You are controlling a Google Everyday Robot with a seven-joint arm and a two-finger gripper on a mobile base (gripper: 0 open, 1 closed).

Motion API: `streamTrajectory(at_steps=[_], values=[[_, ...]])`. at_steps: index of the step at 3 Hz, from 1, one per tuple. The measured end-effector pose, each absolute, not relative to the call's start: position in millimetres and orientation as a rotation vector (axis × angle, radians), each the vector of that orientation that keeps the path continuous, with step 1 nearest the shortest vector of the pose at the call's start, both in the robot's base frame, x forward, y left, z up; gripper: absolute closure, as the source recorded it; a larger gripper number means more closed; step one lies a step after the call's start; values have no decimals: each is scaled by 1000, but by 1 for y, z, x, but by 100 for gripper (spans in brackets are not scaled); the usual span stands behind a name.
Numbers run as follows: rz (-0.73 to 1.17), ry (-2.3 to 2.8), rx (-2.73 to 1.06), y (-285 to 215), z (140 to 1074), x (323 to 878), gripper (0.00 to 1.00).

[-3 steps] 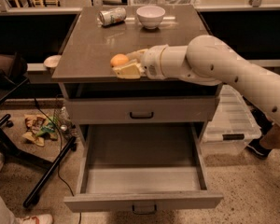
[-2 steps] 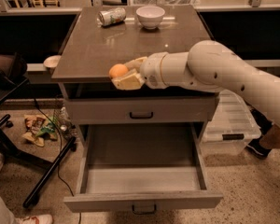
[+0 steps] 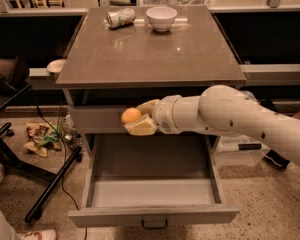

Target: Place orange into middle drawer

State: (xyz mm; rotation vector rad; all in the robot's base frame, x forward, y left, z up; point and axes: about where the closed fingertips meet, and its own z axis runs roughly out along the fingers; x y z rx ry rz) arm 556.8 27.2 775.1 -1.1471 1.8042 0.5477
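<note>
The orange point(image 3: 130, 115) is small, round and smooth, held between the pale fingers of my gripper point(image 3: 135, 119). The gripper is shut on it and hangs in front of the closed top drawer front point(image 3: 92, 120), above the back left part of the open middle drawer point(image 3: 152, 192). The middle drawer is a wide, shallow grey box, pulled fully out, with a flat bare floor and a small dark bar handle point(image 3: 154, 225) on its front. My white arm point(image 3: 240, 116) reaches in from the right.
A brown tabletop point(image 3: 150, 49) carries a crushed can point(image 3: 120, 17) and a white bowl point(image 3: 161, 18) at the back. Black stand legs point(image 3: 52, 186) and litter point(image 3: 40, 136) lie on the floor to the left. A person's shoe point(image 3: 37, 235) is at the bottom left.
The gripper has carried the orange down from the level of the tabletop's front edge to in front of the top drawer, above the open middle drawer, and slightly to the right.
</note>
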Motion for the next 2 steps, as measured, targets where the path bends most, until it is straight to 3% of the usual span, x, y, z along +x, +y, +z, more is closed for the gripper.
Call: streamTrajectory(at_steps=[2], values=[[538, 1811, -1170, 31, 766, 557, 100]])
